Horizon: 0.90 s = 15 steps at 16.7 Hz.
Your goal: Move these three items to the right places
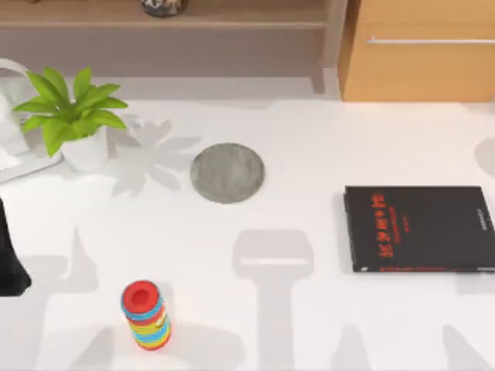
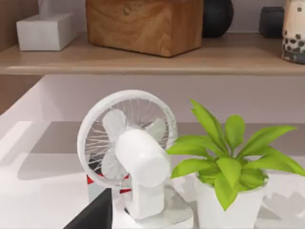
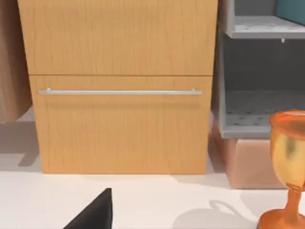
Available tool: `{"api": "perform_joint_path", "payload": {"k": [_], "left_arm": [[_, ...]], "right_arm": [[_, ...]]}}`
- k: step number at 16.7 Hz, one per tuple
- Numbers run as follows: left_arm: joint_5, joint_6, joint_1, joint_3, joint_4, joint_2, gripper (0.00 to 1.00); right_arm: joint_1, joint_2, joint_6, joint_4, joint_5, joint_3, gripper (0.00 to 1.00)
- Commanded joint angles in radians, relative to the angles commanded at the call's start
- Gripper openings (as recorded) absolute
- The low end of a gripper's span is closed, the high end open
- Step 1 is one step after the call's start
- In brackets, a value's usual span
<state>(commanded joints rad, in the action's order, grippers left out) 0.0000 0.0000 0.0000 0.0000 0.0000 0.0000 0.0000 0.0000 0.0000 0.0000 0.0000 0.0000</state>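
A grey stone-like coaster [image 1: 227, 172] lies flat mid-table. The large black book [image 1: 421, 229] with red lettering lies flat at the right edge. A stack of coloured rings with a red top [image 1: 145, 314] stands front left. The cup of milky tea [image 2: 294, 31] with dark pearls stands on the wooden shelf behind the table. A teal corner [image 3: 291, 9] shows on a grey rack; I cannot tell what it is. My left arm [image 1: 9, 259] sits parked at the table's left edge, one black finger [image 2: 93, 214] in its wrist view. My right gripper's black finger [image 3: 93, 212] faces the wooden cabinet.
A potted green plant [image 1: 73, 116] and a white desk fan [image 2: 131, 152] stand at the back left. The wooden shelf [image 2: 143, 59] carries a tissue box, a wooden block and dark vases. A drawer cabinet [image 1: 421, 50] stands back right, with a golden trophy [image 3: 288, 176] beside it.
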Motion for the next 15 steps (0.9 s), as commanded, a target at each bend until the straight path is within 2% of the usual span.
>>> {"api": "perform_joint_path", "payload": {"k": [4,7,11,15], "left_arm": [[-0.009,0.0,-0.01,0.026,0.02,0.032,1.0],[-0.043,0.001,-0.048,0.121,0.094,0.16,1.0],[-0.113,0.002,-0.127,0.318,0.246,0.477,1.0],[-0.196,0.004,-0.22,0.55,0.424,0.916,1.0]], "right_arm": [[0.0,0.0,0.0,0.0,0.0,0.0,1.0],[0.0,0.0,0.0,0.0,0.0,0.0,1.0],[0.0,0.0,0.0,0.0,0.0,0.0,1.0],[0.0,0.0,0.0,0.0,0.0,0.0,1.0]]}}
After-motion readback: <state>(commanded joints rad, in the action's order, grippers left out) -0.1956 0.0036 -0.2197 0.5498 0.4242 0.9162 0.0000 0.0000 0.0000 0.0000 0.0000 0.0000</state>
